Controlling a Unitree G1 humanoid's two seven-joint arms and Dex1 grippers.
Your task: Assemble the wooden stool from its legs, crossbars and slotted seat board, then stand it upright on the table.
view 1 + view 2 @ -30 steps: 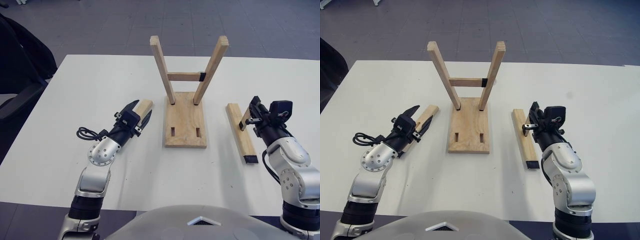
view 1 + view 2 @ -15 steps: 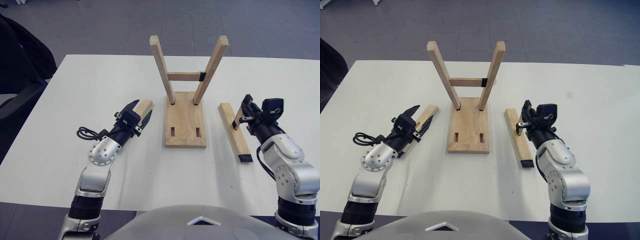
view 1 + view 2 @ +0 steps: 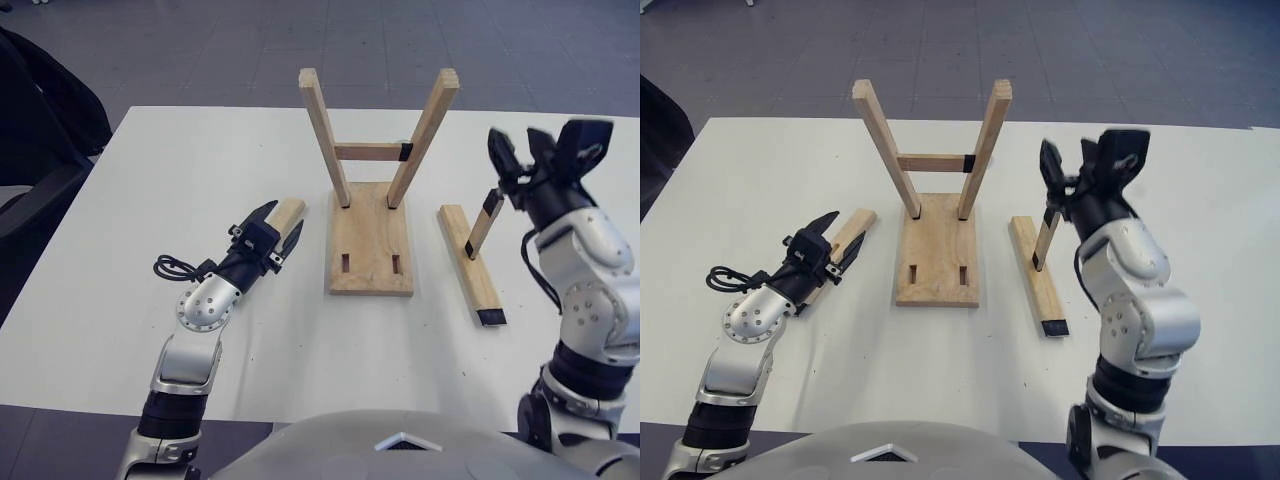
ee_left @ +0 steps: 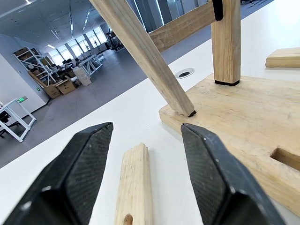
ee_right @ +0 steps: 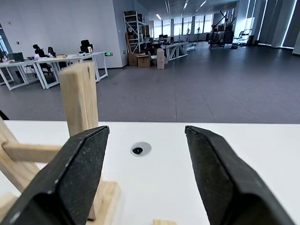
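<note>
Half built: the slotted seat board (image 3: 370, 240) lies flat mid-table (image 3: 180, 170). One pair of legs (image 3: 322, 130), joined by a crossbar (image 3: 367, 153), already stands in the slots at its 12 o'clock end, while the two slots (image 3: 345, 263) at 6 o'clock remain empty. A loose leg (image 4: 135, 187) lies at the board's 9 o'clock between the wide-spread fingers of the left gripper (image 3: 281, 220), unclamped. A second leg (image 3: 472, 275), its own short crossbar (image 3: 482, 225) pointing up, lies at 3 o'clock. The right gripper (image 3: 540, 145) hangs above it toward 1 o'clock, spread wide and holding nothing. A second ago it sat low beside that leg; it has since risen, and the leg lies nearer the board. Joining, seating and righting the stool appear to remain.
</note>
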